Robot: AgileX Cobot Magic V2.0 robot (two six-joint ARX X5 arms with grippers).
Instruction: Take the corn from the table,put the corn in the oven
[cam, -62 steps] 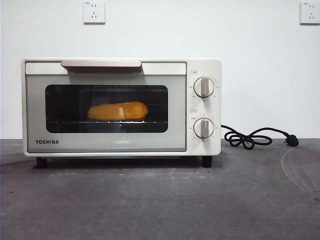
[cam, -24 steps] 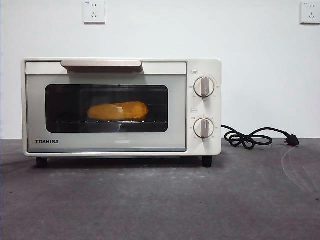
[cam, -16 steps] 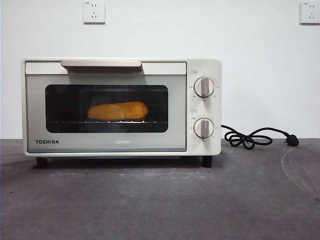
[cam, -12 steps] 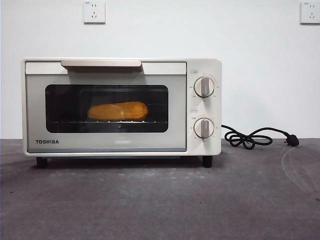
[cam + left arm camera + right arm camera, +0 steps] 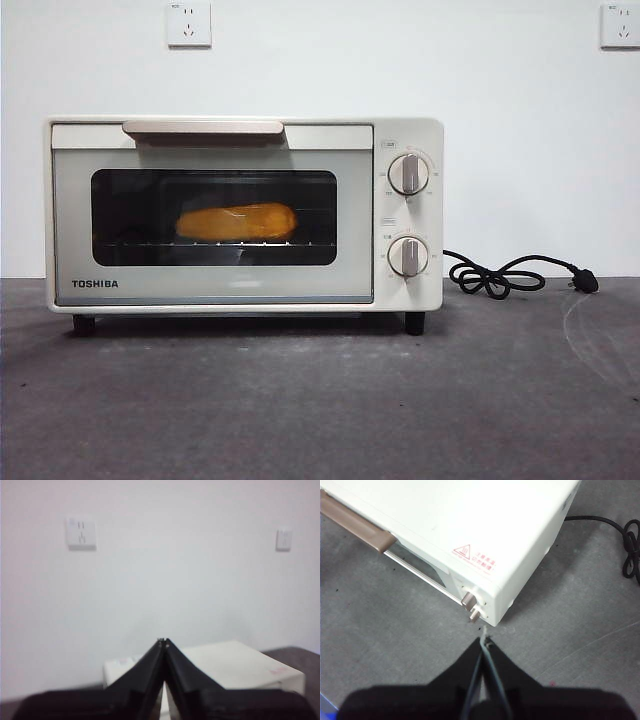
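Note:
The cream-white TOSHIBA oven [image 5: 242, 215] stands on the dark grey table [image 5: 320, 400] with its glass door closed. Behind the glass the yellow-orange corn [image 5: 237, 221] lies on the rack. Neither arm shows in the front view. My left gripper [image 5: 163, 641] is shut and empty, held high in front of the oven, facing the white wall. My right gripper [image 5: 483, 641] is shut and empty, hovering above the table just off the oven's knob corner [image 5: 472, 607], with the beige handle [image 5: 355, 522] off to one side.
A black cord [image 5: 505, 275] with a plug lies coiled on the table to the oven's right, also in the right wrist view [image 5: 627, 545]. Two wall sockets [image 5: 188, 24] sit on the white wall behind.

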